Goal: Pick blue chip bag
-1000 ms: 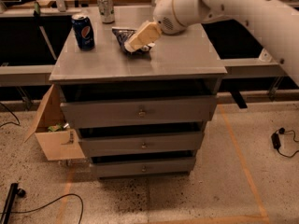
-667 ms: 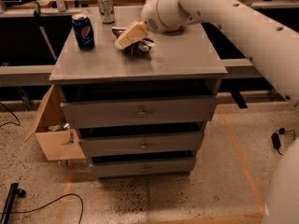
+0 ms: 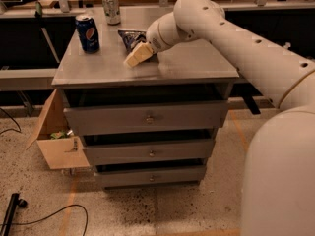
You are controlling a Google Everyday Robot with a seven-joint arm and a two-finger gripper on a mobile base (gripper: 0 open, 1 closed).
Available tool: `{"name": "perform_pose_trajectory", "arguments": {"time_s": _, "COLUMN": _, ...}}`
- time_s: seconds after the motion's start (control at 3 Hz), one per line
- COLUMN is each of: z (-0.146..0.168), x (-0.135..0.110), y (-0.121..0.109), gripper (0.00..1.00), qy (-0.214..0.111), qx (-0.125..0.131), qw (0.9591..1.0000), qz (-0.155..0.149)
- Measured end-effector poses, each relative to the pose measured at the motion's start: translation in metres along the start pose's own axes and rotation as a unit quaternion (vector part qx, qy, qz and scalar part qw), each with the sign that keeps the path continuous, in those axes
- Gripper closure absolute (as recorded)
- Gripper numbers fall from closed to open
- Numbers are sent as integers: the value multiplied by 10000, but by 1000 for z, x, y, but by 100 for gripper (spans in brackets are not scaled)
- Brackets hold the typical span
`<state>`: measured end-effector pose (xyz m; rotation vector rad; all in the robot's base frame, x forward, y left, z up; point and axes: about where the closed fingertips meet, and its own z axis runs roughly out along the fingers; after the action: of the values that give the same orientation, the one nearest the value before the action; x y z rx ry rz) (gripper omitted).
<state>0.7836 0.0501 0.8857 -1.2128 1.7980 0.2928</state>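
Note:
The blue chip bag [image 3: 130, 37] lies crumpled on the grey cabinet top [image 3: 197, 63], toward the back middle, partly hidden behind my wrist. My gripper [image 3: 134, 58] hangs from the white arm, which reaches in from the right. Its cream-coloured fingers [image 3: 139, 54] point down and left, just in front of the bag and close above the cabinet top.
A blue Pepsi can [image 3: 87, 32] stands at the left of the top. A silver can [image 3: 111, 7] stands at the back. The cabinet has three drawers [image 3: 147, 118]. An open cardboard box [image 3: 56, 144] sits on the floor at the left, with a cable [image 3: 44, 218] nearby.
My arm has swung further left and forward. The gripper has moved down and left, from over the bag to its front edge, and the arm now fills more of the right side.

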Motion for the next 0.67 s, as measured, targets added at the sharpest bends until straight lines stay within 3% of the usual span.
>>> {"name": "perform_pose_trajectory", "arguments": {"time_s": 0.33, "z": 12, "x": 14, "y": -4, "gripper": 15, "qy": 38, "qx": -38, "qw": 10000, "qz": -56}}
{"name": "perform_pose_trajectory", "arguments": {"time_s": 0.67, "z": 16, "x": 12, "y": -9, "gripper": 38, "qy": -62, "qx": -62, "qw": 9999, "qz": -143}}
